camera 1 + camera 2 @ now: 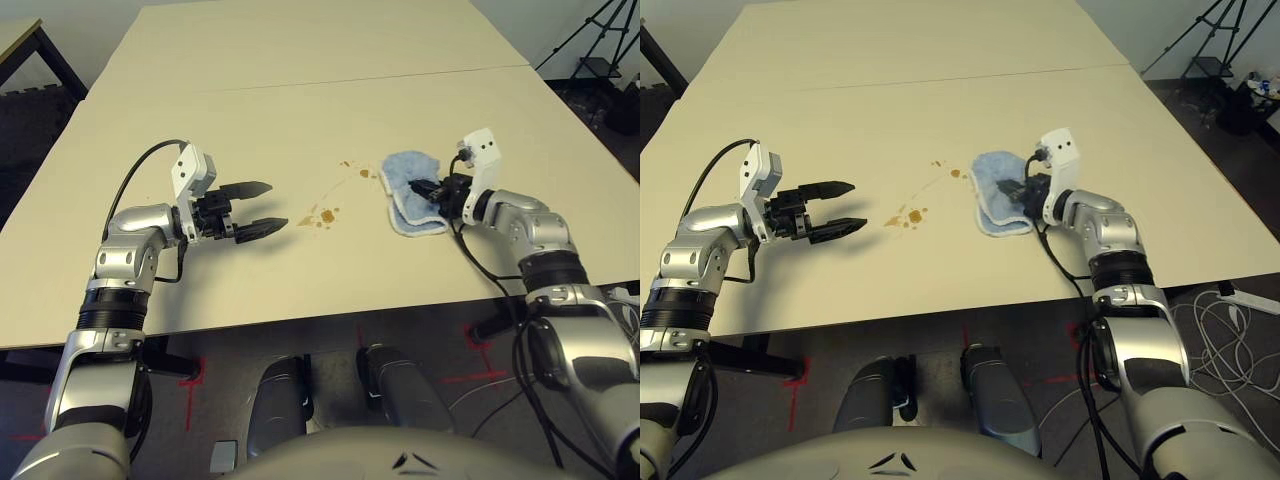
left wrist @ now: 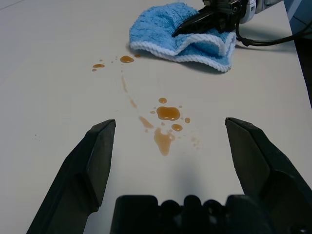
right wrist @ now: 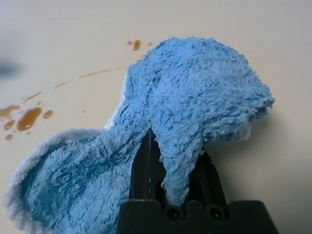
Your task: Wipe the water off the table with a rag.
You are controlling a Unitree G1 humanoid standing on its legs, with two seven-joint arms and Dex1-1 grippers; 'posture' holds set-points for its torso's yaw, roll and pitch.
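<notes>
Right of centre, the right end effector (image 1: pixel 437 190) pinches the blue cloth (image 1: pixel 412 170) closed, presumably for wiping the amber spill (image 1: pixel 327 216); the left end effector (image 1: pixel 280 206) gapes empty.

this looks like a robotics lab to me. there's a humanoid's pair of silver arms (image 1: pixel 125 245) reaching over a big, plain beige desk (image 1: pixel 300 120), with cables running along them. past the desk's far right corner a black tripod (image 1: pixel 600 65) stands by a pale wall (image 1: pixel 545 20). red tape marks (image 1: pixel 190 385) are stuck on the dark grey floor (image 1: pixel 930 335) under the near edge, and white cables (image 1: pixel 1230 350) lie in loose coils beyond the near right corner.
</notes>
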